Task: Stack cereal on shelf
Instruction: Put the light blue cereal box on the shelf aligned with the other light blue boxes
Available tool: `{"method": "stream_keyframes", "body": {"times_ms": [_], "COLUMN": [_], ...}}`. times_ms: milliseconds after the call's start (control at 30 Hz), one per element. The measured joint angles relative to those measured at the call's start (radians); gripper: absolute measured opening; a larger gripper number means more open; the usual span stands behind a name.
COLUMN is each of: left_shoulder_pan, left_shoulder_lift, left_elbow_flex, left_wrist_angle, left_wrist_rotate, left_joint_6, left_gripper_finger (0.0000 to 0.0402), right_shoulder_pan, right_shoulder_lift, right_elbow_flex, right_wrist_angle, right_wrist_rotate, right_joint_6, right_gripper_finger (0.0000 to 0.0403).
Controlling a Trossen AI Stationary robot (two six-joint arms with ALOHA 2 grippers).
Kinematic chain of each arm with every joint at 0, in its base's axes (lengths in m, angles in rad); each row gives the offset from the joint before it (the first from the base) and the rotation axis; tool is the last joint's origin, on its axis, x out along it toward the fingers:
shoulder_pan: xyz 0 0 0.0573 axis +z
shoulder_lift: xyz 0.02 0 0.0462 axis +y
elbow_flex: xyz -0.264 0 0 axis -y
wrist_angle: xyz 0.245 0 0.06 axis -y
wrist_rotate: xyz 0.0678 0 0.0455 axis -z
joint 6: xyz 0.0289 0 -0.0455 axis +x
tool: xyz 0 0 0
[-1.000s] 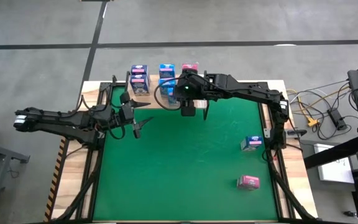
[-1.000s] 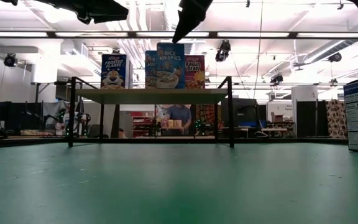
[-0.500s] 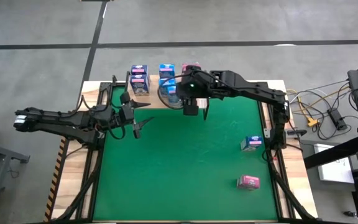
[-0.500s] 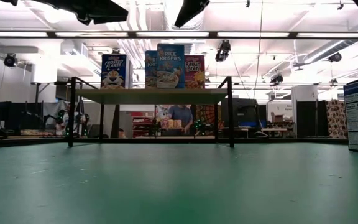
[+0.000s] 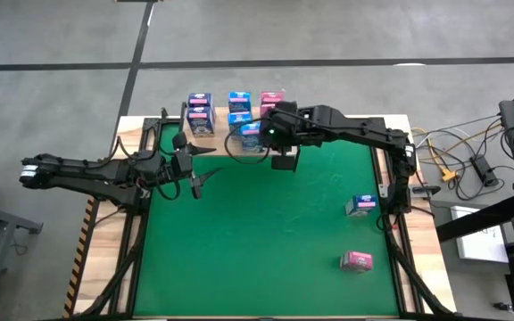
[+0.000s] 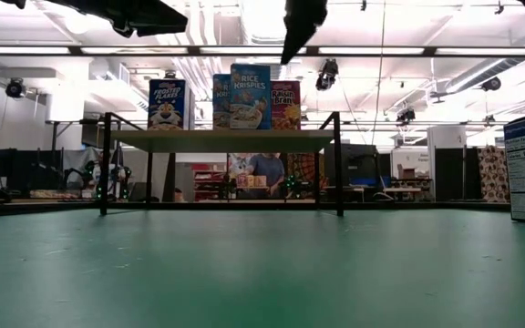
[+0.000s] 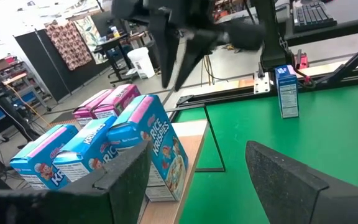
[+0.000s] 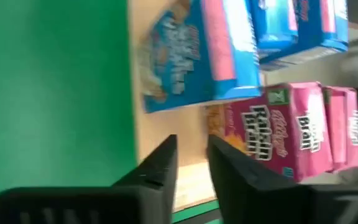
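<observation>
1. We saw the right gripper hanging over the front edge of the shelf, just in front of the blue Rice Krispies box and the pink Raisin Bran boxes.
2. In its own wrist view its two fingers stood nearly closed, with only a narrow gap and nothing between them; we judged it empty.
3. The left gripper waited over the left part of the green mat, its jaws spread wide and holding nothing.
4. Two cereal boxes remained off the shelf, both on the right side of the mat: a blue-and-white box near the right edge, and a pink box nearer the front.
5. Both lay toward the right arm's base, well apart from its gripper and back along the arm's own reach; the left gripper stood much farther off, so we judged the right arm the nearer one.
6. In the high view each box ran its long side across the table, left to right.
</observation>
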Motion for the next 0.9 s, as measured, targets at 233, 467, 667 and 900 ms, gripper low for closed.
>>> {"method": "stream_keyframes", "body": {"times_ms": [233,467,667,900], "left_shoulder_pan": [0.000,0.000,0.000,0.000], "left_shoulder_lift": [0.000,0.000,0.000,0.000], "left_elbow_flex": [0.000,0.000,0.000,0.000], "left_wrist_angle": [-0.001,-0.001,-0.001,0.000], "left_wrist_rotate": [0.000,0.000,0.000,0.000], "left_joint_6": [0.001,0.004,0.004,0.004], "left_gripper_finger": [0.0245,0.0245,0.0245,0.0245], "right_shoulder_pan": [-0.011,-0.011,-0.011,-0.011], "right_shoulder_lift": [0.001,0.002,0.013,0.047], "right_elbow_flex": [-0.099,-0.147,-0.155,-0.155], "right_wrist_angle": [0.085,0.215,0.285,0.339], "right_wrist_rotate": [0.099,0.093,0.046,0.015], "right_joint_6": [-0.013,-0.054,-0.057,-0.054], "right_gripper_finger": [0.0012,0.0013,0.0013,0.0013]}}
